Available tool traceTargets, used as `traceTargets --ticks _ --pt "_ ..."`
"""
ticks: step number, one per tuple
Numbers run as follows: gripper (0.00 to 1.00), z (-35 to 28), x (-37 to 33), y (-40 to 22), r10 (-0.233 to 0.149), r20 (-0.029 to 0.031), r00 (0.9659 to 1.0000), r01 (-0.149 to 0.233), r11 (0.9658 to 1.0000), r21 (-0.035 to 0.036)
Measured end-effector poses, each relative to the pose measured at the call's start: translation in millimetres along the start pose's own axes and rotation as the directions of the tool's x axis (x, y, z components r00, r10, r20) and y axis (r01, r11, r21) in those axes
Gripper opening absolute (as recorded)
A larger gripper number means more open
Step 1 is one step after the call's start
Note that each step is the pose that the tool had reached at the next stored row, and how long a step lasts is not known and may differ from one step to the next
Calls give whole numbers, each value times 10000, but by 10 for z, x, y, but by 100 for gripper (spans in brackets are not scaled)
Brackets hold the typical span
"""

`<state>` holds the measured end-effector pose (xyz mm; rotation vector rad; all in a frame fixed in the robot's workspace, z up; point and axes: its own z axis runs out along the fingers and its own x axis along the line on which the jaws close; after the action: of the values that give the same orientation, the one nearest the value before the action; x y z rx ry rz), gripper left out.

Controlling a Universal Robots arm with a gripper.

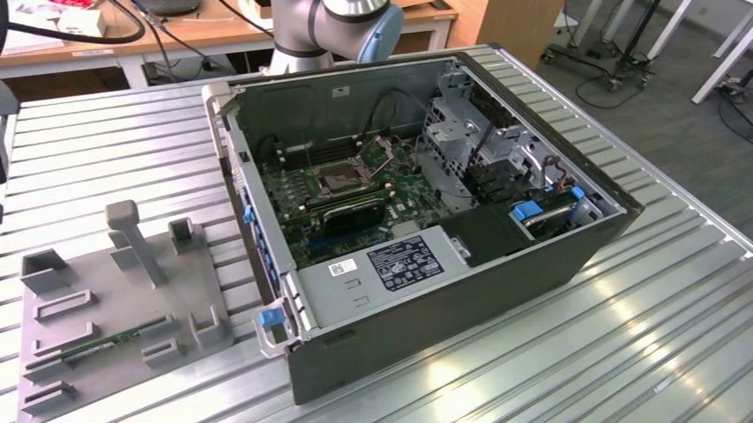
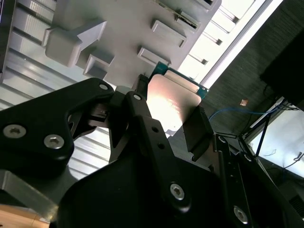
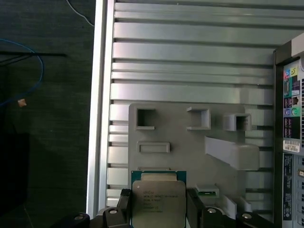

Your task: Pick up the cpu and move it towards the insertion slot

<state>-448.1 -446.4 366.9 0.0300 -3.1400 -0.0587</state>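
Gripper (image 3: 158, 206) clamped on the cpu (image 3: 158, 194), held above the grey fixture (image 3: 180, 142) near the table's (image 3: 190, 52) edge; pick-up looks done; the insertion slot (image 1: 339, 179) sits inside the open case (image 1: 471, 291), well apart; the carry wants a level, steady hold.

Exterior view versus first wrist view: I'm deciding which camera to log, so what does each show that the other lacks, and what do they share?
Exterior view: the insertion slot inside the open computer case, and the arm's joint. First wrist view: the cpu clamped in the gripper, and the case's coloured rear ports. Shared: the grey fixture, the slatted table and the case itself.
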Motion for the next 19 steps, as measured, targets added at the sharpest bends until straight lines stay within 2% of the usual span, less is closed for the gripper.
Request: traceTargets --ticks 9,19 --pt "55 -116 0 4 0 2 10000 0 10000 -1" --pt "55 -126 -14 5 0 0 10000 0 10000 0"
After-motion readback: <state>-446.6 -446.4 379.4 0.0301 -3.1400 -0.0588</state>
